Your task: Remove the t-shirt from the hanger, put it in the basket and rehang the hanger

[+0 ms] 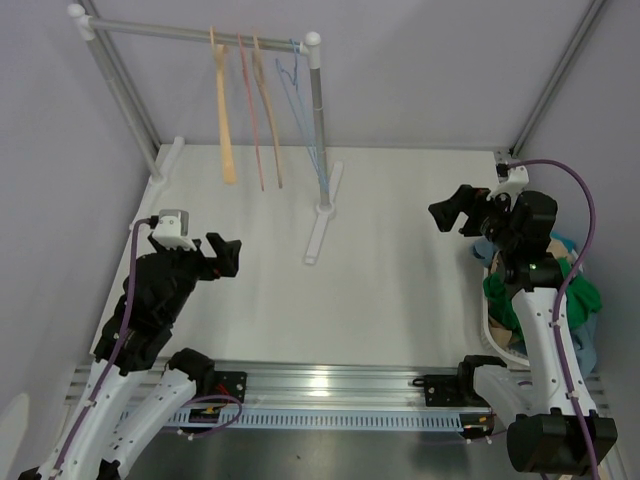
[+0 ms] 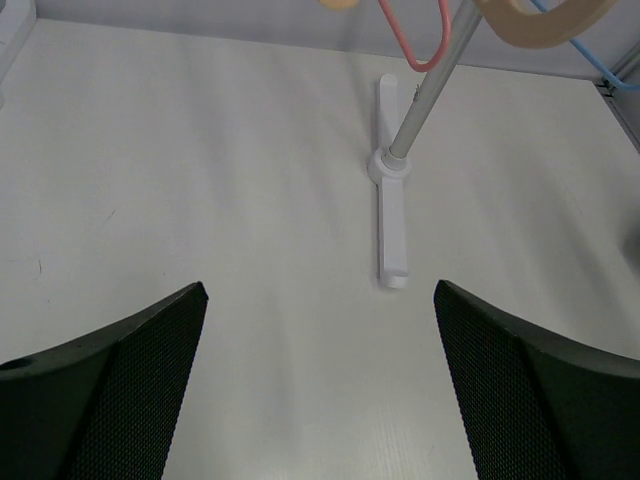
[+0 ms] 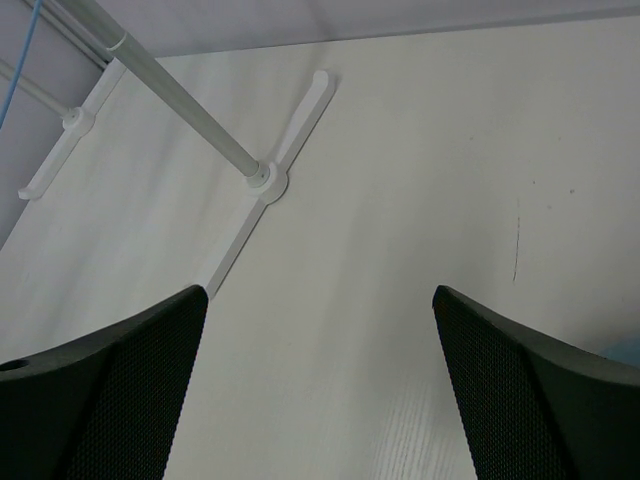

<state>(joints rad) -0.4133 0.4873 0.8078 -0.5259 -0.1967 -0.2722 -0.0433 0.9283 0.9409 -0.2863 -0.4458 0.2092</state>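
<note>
Several bare hangers hang on the white rack's rail at the back: a wooden one, a pink one, another wooden one and a blue wire one. None of them carries a t-shirt. Clothes lie piled in a basket at the right edge, a green garment on top. My left gripper is open and empty above the table's left side. My right gripper is open and empty above the right side, just left of the basket.
The rack's right post stands on a white foot mid-table, also in the left wrist view and the right wrist view. Its left post slants down to the far left. Grey walls enclose the table.
</note>
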